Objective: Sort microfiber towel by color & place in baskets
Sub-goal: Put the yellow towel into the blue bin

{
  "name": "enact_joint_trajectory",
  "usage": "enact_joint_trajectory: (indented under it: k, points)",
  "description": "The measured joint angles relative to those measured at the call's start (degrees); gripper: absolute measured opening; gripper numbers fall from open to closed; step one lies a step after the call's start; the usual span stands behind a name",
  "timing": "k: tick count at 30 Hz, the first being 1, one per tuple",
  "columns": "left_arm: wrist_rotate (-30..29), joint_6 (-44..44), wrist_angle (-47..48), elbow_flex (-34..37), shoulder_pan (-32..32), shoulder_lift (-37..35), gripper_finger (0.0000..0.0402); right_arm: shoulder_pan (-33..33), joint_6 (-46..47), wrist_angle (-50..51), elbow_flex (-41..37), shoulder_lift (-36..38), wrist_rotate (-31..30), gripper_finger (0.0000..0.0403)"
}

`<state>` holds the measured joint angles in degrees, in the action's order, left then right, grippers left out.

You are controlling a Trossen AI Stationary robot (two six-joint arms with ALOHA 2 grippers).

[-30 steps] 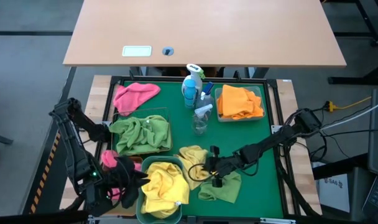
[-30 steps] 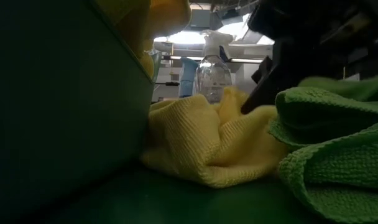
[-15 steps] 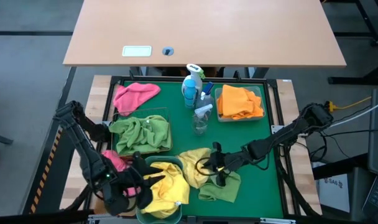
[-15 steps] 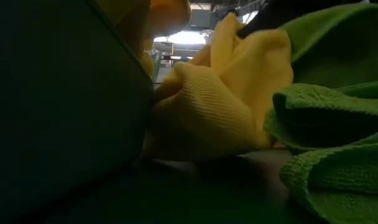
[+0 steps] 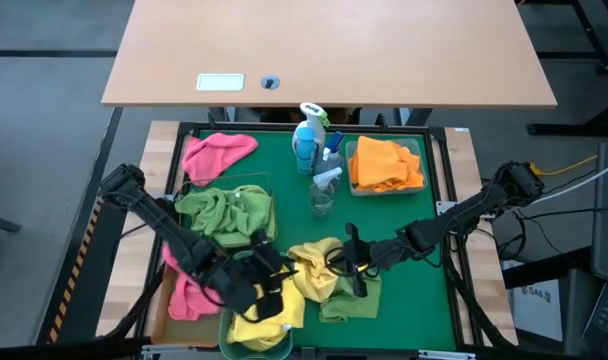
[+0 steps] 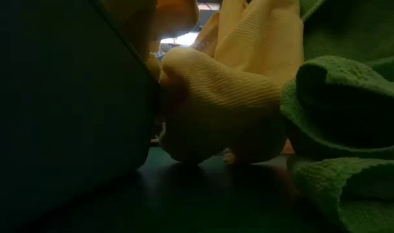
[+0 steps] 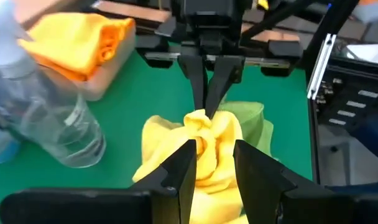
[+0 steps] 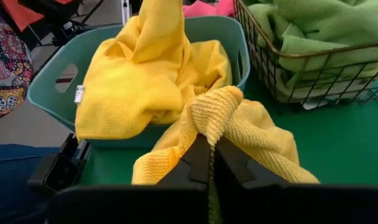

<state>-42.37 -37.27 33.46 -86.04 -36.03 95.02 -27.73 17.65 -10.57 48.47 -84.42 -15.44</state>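
Right gripper (image 8: 209,149) jaws clamped on yellow towel (image 8: 239,127) beside teal basket (image 8: 64,74); left gripper (image 7: 212,163) jaws parted, holding nothing.

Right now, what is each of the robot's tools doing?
Left tool: open, empty, above the teal basket.
Right tool: shut on the yellow towel.

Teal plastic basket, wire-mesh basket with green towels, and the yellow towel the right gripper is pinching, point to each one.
teal plastic basket (image 8: 229,38): right wrist view, bare rim.
wire-mesh basket (image 8: 329,84): right wrist view, front wire wall.
yellow towel (image 8: 217,109): right wrist view, bunched fold above the right gripper (image 8: 211,149).
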Motion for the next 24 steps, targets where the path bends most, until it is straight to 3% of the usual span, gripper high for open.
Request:
enact_joint_trajectory:
  k: [11,20,24]
  points:
    - [19.63,2.77,-1.26,0.02,10.63,4.83,0.0156,0.0,-0.07,-0.1,0.0,0.07,0.0,0.0007]
    - [28.24,11.26,-9.57,0.04,14.46,9.56,0.0191,0.0,-0.15,-0.41,0.0,0.04,0.01,0.0007]
    - [28.83,11.17,-9.85,0.04,15.24,10.86,0.0192,0.0,-0.15,-0.37,0.0,0.03,0.01,0.0007]
